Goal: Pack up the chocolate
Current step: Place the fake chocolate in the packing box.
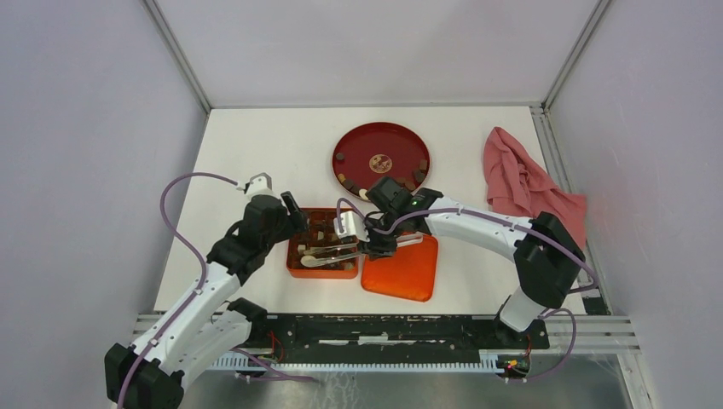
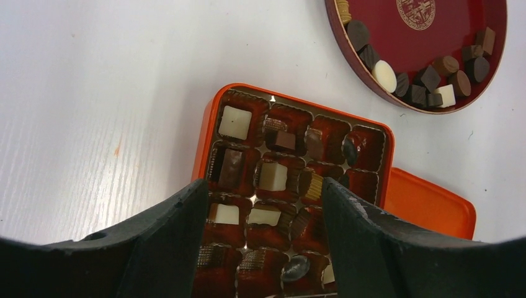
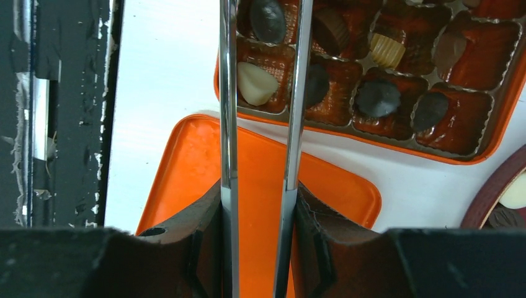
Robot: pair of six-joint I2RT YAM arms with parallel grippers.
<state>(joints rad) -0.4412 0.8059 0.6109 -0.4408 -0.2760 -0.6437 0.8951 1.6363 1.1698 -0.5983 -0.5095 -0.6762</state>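
Now | boxed chocolate (image 2: pixel 273 176) beneath left pincer (image 2: pixel 263 186) | right pincer (image 3: pixel 257 211) grips tongs (image 3: pixel 229 93)

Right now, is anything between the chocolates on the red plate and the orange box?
Nothing lies on the table between the chocolates on the red plate and the orange box. The open left hand hangs over the box.

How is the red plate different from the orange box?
The plate is round and dark red; the box is rectangular and orange. On the plate the chocolates lie loose along one edge; in the box they sit in separate cups. Both hold dark and white pieces.
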